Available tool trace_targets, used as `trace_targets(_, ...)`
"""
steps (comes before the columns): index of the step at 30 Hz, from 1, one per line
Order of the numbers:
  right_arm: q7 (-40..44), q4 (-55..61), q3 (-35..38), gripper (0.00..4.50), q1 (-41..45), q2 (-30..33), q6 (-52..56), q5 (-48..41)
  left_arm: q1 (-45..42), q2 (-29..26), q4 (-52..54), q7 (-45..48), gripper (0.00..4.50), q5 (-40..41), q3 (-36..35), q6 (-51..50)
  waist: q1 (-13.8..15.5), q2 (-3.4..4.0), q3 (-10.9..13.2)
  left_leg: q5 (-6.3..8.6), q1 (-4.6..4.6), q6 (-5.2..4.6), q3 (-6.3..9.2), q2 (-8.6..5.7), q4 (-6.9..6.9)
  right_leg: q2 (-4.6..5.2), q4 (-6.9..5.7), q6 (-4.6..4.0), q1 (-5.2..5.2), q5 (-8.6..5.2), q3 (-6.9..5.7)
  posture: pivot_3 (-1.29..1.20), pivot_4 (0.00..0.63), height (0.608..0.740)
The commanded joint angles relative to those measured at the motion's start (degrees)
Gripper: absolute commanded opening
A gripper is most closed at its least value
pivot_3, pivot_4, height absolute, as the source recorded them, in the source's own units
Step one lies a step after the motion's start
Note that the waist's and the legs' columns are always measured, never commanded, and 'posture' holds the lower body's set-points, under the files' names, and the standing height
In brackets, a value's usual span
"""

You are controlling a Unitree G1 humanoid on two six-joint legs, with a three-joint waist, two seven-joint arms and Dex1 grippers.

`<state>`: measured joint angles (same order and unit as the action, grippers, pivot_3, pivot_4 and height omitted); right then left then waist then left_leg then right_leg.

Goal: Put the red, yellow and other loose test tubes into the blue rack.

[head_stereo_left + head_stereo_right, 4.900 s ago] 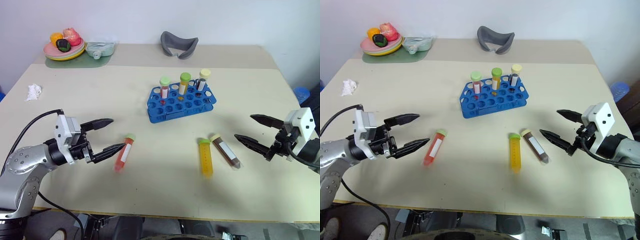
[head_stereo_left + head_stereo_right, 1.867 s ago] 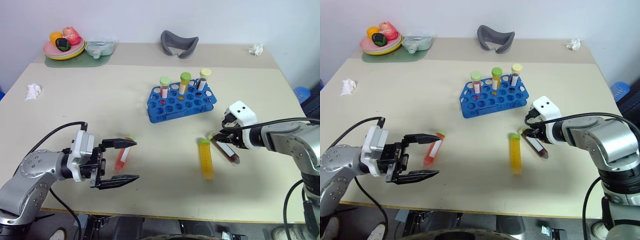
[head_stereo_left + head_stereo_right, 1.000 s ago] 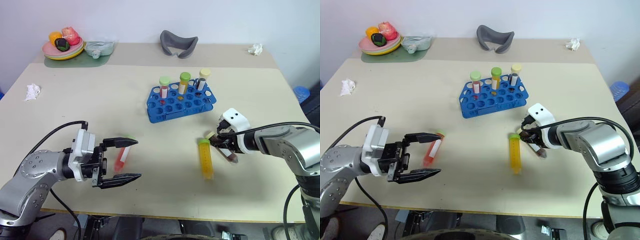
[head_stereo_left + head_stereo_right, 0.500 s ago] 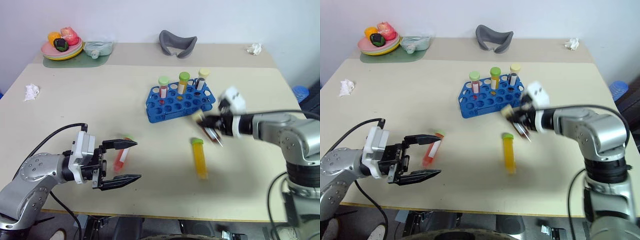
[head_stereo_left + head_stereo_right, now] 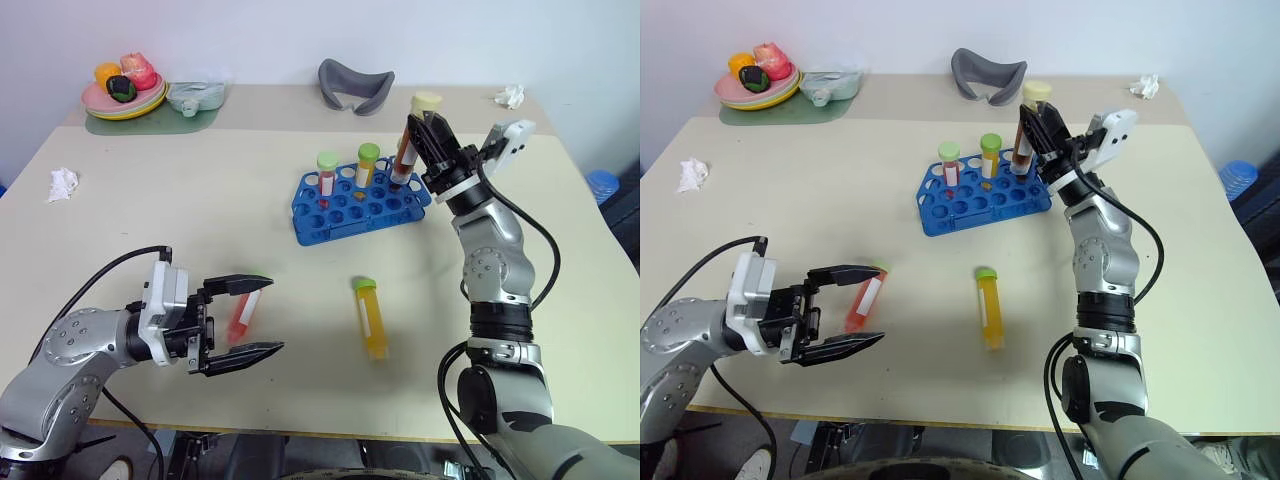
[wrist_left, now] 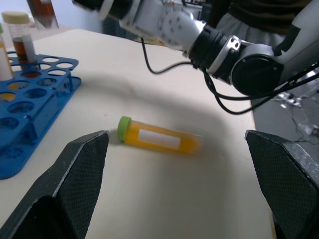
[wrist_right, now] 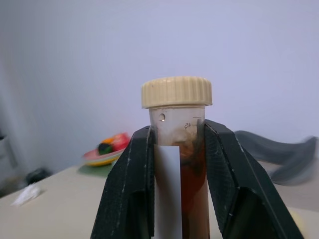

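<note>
Up above the far right corner of the blue rack point(image 5: 362, 201), the right gripper point(image 5: 421, 140) pinches the dark brown tube point(image 5: 406, 150) between its two black fingers, cream cap uppermost and the tube close to upright, leaning slightly; from the right wrist view the fingers point(image 7: 130, 174) clamp both sides of the tube just below the cap, its white label facing the camera. Its lower end hangs over the rack's back row, though whether it has entered a hole cannot be told. Three capped tubes stand in that back row, one with a pale green cap, one with a green cap and one with a cream cap. On the table point(image 5: 150, 220) in front of the rack, the yellow tube point(image 5: 369, 316) lies on its side, green cap pointing toward the rack. Further left lies the red-orange tube point(image 5: 242, 311), between the spread fingers of the left gripper point(image 5: 238, 317), which holds nothing. At the far left corner sits a plate of toy food point(image 5: 126, 92).
</note>
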<state>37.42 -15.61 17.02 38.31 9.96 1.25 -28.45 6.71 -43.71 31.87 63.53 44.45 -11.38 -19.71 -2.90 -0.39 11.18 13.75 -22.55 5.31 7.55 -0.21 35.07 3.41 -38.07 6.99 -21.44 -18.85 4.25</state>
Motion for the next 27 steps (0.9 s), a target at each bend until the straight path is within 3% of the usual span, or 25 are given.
trace_targets(1, 2.3, -4.2, 1.6, 0.81, 2.4, -1.2, -8.0, -1.4, 0.8, 0.2, 1.3, -0.3, 4.50, 0.3, -1.5, 0.9, -0.1, 0.03, 0.0, 0.00, 0.00, 0.00, 0.00, 0.00, 0.00, 0.00, -0.01, 0.00, 0.00, 0.00, 0.00, 0.00, 0.150, 0.740)
trace_targets(18, 8.8, -30.7, 5.0, 0.81, 6.7, -2.0, -23.8, -1.9, 2.1, -0.4, 3.2, -2.2, 4.50, 1.6, -3.4, -0.3, -1.2, 0.11, 0.1, -0.01, 0.08, 0.01, 0.00, 0.00, 0.03, -0.02, -0.07, 0.00, 0.04, 0.00, 0.02, 0.00, 0.150, 0.740)
trace_targets(27, 8.7, -39.1, 5.6, 0.81, 8.2, -0.3, -27.7, -0.4, 2.1, -1.1, 3.6, -2.6, 4.50, 2.2, -4.0, -0.8, -1.2, 0.11, 0.1, -0.01, 0.11, 0.01, -0.01, 0.00, 0.04, -0.02, -0.07, 0.00, 0.08, 0.00, 0.03, 0.00, 0.150, 0.740)
